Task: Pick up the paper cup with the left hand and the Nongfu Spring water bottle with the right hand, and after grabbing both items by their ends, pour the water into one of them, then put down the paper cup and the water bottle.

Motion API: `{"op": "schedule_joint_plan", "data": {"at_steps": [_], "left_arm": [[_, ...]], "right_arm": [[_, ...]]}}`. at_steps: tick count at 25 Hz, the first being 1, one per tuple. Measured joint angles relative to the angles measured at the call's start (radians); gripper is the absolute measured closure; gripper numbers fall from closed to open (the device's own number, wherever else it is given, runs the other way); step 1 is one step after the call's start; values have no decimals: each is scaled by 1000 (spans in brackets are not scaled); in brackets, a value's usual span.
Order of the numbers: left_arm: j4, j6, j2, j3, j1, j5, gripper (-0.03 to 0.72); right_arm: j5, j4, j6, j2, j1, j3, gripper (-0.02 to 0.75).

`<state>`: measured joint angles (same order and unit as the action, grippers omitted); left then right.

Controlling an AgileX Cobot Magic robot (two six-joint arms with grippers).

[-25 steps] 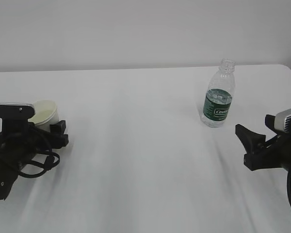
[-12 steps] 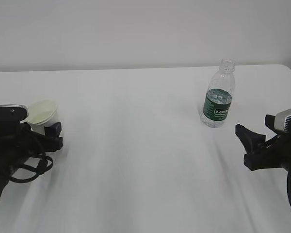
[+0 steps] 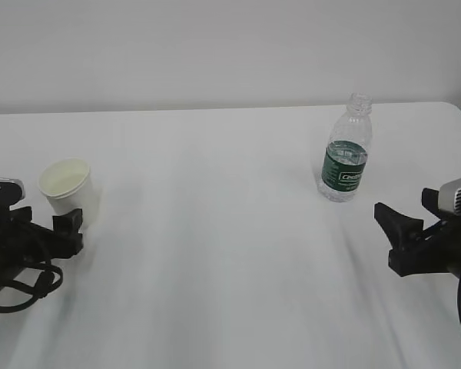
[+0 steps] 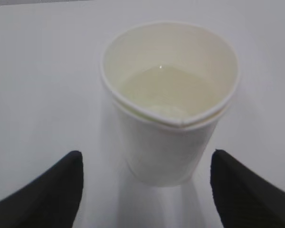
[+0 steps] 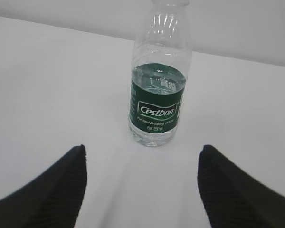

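Nearly finished: paper cup (image 3: 67,184) holding water (image 4: 168,90), lower left on bench (image 3: 215,231); Cestbon water bottle (image 3: 346,150) upright, upper right. Left hand (image 3: 67,231) and right hand (image 3: 399,238): jaws wide, empty.

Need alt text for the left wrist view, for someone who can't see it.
A white paper cup stands upright on the white table, holding some clear water. The left hand is open, its black fingertips at the bottom corners, apart from the cup.
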<state>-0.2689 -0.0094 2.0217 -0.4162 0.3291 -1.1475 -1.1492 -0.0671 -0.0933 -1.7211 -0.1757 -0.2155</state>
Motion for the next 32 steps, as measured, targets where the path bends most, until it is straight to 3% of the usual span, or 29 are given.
{"op": "schedule_joint_plan", "data": {"at_steps": [11, 23, 32], "left_arm": [[11, 1, -100, 141, 11, 0, 120], [25, 1, -260, 152, 11, 0, 122], [40, 1, -386, 156, 11, 0, 128]], "right_arm": [[0, -6, 93, 82, 0, 63, 183], [2, -12, 93, 210, 0, 64, 184], [96, -12, 93, 255, 0, -63, 193]]}}
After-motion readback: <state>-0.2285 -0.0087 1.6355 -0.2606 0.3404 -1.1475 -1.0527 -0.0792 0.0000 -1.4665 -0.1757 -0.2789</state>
